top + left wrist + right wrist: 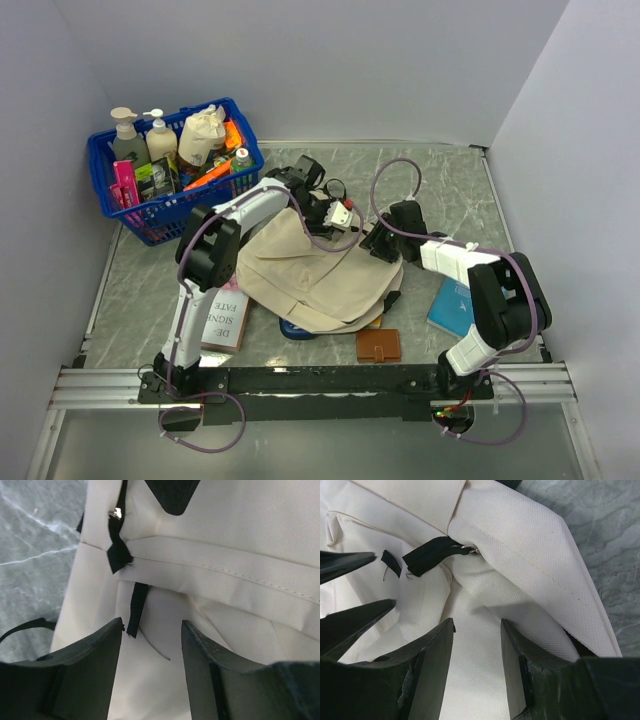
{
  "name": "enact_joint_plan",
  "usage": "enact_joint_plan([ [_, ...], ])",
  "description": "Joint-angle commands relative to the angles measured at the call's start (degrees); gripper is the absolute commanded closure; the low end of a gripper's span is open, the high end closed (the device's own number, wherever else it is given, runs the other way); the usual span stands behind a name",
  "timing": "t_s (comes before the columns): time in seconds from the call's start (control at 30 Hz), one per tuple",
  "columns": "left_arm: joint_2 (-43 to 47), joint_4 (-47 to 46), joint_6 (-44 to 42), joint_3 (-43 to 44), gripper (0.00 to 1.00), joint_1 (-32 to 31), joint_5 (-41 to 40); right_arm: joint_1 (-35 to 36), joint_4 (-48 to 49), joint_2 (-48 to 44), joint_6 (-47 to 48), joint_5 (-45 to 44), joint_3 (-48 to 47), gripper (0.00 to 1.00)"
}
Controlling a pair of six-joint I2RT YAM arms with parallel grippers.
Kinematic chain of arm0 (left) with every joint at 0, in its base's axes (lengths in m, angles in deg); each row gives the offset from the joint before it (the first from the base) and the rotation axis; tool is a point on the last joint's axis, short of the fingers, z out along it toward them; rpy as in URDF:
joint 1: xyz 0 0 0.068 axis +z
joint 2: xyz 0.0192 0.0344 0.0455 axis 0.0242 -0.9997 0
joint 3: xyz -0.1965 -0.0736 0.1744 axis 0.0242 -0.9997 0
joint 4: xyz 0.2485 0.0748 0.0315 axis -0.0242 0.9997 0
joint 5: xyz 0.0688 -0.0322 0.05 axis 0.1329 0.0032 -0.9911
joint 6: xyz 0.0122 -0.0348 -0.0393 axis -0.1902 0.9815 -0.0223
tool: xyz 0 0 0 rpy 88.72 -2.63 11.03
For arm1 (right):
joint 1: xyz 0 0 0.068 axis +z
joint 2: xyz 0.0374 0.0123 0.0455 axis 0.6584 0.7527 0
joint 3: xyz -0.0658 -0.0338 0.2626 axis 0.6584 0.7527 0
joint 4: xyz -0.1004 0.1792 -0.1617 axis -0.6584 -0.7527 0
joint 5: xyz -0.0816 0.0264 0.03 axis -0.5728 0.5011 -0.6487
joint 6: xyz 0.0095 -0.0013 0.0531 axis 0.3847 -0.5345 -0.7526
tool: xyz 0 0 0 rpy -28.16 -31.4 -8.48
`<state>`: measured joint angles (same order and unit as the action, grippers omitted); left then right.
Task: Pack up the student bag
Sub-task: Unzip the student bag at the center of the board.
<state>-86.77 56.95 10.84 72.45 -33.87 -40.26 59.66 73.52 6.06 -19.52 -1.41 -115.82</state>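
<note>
The student bag (315, 272) lies flat mid-table, cream fabric with black trim. Both grippers hover at its far edge, facing each other. My left gripper (343, 217) is open; in the left wrist view its jaws (152, 622) stand apart over bare cream fabric (240, 530), with a black zipper tab (119, 555) and a thin black strip (136, 609) just ahead. My right gripper (379, 243) is open too, its jaws (477, 621) spread above a fold of the bag (520, 545) near a black pull tab (437, 552). Nothing is pinched by either gripper.
A blue basket (110, 190) of bottles stands at the back left. A book (225, 322) lies left of the bag, a brown wallet (378, 345) in front, a blue book (452, 306) at the right, and a dark blue item (296, 328) peeks from under the bag.
</note>
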Motion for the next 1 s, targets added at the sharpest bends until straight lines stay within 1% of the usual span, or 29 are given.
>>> enact_joint_plan([
  [0.0, -0.82, -0.87, -1.77, 2.15, 0.45, -0.38, 4.48, -0.55, -1.89, -1.01, 0.20, -0.66, 2.14, 0.49],
  [0.03, -0.56, -3.41, -0.72, 1.62, 0.45, -0.38, 4.92, -0.55, -1.89, -1.09, 0.37, -0.65, 2.23, 0.49],
  [0.13, -0.12, -6.85, 0.25, -0.32, 0.45, -0.47, 5.63, -0.46, -1.98, -1.36, 0.64, -0.57, 2.23, 0.50],
  [0.23, -0.91, -6.33, 0.52, 0.73, 0.45, -0.47, 6.07, -0.46, -1.98, -1.53, 0.82, -0.48, 2.23, 0.50],
  [0.33, -1.43, -4.32, -1.05, 1.26, 0.46, -0.64, 6.16, -0.46, -2.06, -1.62, 0.99, -0.48, 2.40, 0.50],
  [0.5, -5.30, 5.77, -5.45, 6.16, 0.46, -1.17, 5.37, -0.55, -2.51, -2.15, 1.34, -0.74, 2.32, 0.51],
  [0.8, -8.02, 6.41, -6.60, 9.52, 0.47, -1.61, 5.10, -0.37, -2.07, -4.52, 2.13, -1.09, 3.46, 0.52],
  [0.87, -9.16, 8.51, -7.39, 11.01, 0.49, -1.52, 4.75, -0.37, -1.98, -4.96, 2.13, -1.36, 4.07, 0.53],
  [0.97, -9.96, 10.45, -8.71, 11.54, 0.58, -1.70, 4.14, -0.37, -1.37, -5.84, 2.13, -1.45, 4.86, 0.53],
])
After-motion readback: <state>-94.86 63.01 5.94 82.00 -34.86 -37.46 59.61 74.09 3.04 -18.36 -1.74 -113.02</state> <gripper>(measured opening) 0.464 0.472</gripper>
